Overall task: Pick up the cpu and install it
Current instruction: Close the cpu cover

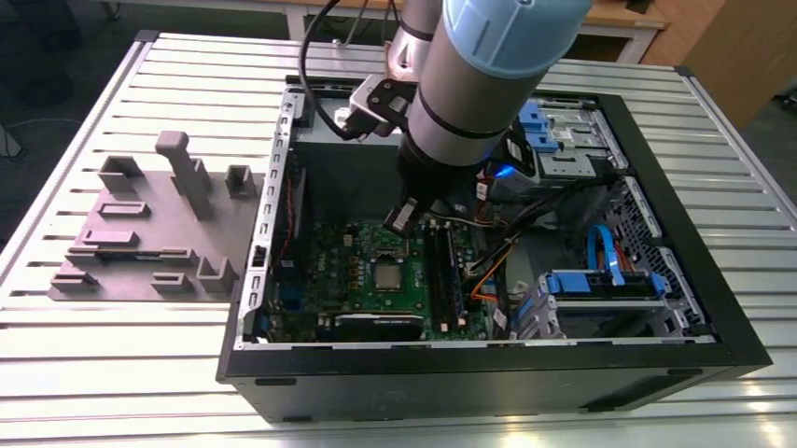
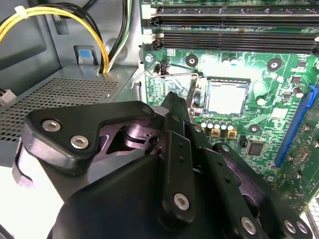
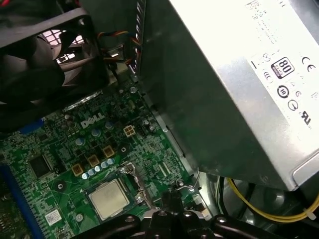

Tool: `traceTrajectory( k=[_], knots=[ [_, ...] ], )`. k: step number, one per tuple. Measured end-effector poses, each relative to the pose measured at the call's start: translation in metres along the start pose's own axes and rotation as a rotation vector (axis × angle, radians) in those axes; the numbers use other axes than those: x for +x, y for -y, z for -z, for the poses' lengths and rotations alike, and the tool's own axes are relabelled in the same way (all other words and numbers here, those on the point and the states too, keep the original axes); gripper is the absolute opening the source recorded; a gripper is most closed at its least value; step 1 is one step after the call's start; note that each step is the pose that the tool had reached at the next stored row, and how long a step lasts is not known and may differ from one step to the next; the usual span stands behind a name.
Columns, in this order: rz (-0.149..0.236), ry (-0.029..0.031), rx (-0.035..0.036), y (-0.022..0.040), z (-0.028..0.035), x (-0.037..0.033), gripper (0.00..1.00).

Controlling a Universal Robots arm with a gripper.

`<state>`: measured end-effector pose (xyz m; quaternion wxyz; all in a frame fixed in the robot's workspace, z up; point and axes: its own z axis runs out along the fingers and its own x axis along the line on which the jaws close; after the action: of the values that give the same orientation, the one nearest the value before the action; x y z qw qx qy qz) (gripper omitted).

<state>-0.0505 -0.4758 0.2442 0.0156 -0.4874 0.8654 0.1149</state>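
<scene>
One cpu (image 2: 227, 97) is seen seated in the socket near the middle of the motherboard (image 1: 334, 254), inside the open computer case (image 1: 498, 364). Gripper (image 2: 174, 103) is held over the board near the socket lever (image 2: 168, 74); it is closed.

print log | board (image 3: 60, 144): white logo lettering (image 3: 92, 121) just beside the dark fan (image 3: 40, 55); small white sticker (image 3: 52, 216), print too fine to tell | power supply (image 3: 214, 109): pale label (image 3: 284, 69) on its grey side, carrying a black square badge with a number, round certification marks, and a line of small type
</scene>
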Motion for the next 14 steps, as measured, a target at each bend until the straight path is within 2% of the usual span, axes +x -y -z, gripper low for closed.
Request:
traceTrajectory(
  k=[14],
  knots=[
    [0.0,-0.0007,0.0004,0.0031,0.0012,0.0053,0.1]
  ],
)
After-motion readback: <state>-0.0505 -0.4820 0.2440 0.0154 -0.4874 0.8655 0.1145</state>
